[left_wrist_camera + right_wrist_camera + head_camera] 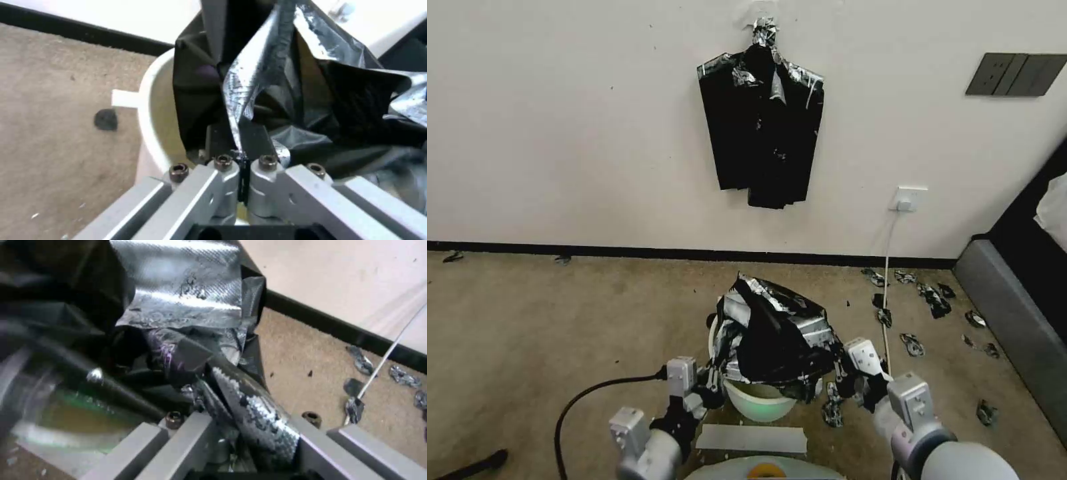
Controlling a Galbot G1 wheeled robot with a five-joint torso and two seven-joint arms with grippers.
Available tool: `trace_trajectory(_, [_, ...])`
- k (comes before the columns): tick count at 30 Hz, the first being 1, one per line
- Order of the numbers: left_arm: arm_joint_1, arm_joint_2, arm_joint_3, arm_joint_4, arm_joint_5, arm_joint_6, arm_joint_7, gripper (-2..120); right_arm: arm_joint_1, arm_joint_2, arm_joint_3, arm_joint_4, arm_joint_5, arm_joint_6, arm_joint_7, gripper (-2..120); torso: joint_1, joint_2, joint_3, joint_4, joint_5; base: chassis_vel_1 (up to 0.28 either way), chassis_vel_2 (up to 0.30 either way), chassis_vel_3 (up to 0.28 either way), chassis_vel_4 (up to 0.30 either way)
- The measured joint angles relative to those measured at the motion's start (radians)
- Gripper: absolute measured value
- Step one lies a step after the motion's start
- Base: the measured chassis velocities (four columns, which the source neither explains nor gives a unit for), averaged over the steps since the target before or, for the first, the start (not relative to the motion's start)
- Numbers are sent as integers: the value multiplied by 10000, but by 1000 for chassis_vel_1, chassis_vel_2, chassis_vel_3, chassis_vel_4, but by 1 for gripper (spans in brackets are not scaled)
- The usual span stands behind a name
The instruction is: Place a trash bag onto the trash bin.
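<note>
The bundle of black bags (762, 120) hangs on the wall; black scraps (935, 298) litter the carpet (right side). The trash bag (774, 333) drapes over the trash bin (758, 400), hiding most of its rim. The left gripper (241, 138) and the right gripper (202, 371) each pinch its plastic.

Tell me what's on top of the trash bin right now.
The trash bag sits crumpled over the trash bin, held by the left gripper and right gripper. The near rim shows; the far rim and most of the inside are covered.
</note>
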Motion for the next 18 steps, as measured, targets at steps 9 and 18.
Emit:
trace_trajectory(9, [969,182,-493,-330,531,220,-89,0,-386,-109,-137,-273,-353,129,-46,0,0,0,0,1,-1,0,0,0,0])
trace_trajectory(18, [1145,103,-524,-133,800,213,-90,0,-426,-23,-558,-585,-739,224,-38,0,0,0,0,0,-1,0,0,0,0])
